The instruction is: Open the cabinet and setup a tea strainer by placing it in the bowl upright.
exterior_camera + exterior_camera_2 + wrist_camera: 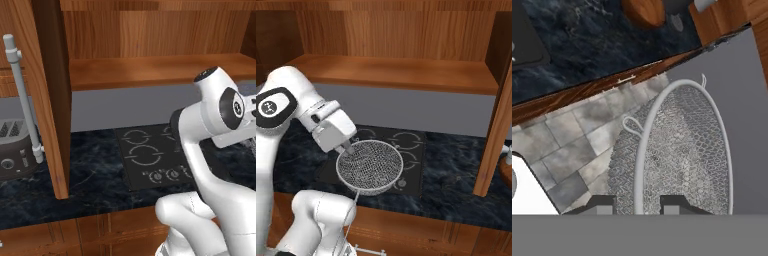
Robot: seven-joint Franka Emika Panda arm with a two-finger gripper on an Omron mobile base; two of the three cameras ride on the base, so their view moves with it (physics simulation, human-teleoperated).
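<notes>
Gripper [348, 148] pinches the rim of the tea strainer [370, 166], held in the air over the dark tabletop [456, 165], below the open cabinet [396, 70]. Carry it slowly to the wooden bowl [643, 11] and lower it with the open side up.

Cabinet [396, 70] stood open, bare wooden shelf showing. Strainer [370, 166], silver mesh basket, hung tilted above the desk [456, 165], rim pinched in claw [349, 148].

toaster [15, 149] cut off by left edge, stovetop [150, 157] partly hidden behind arm, wooden bowl [643, 11] cut by top edge in hand view, strainer [682, 155] bottom cropped, fingertips [597, 205] in view at bottom of hand view
</notes>
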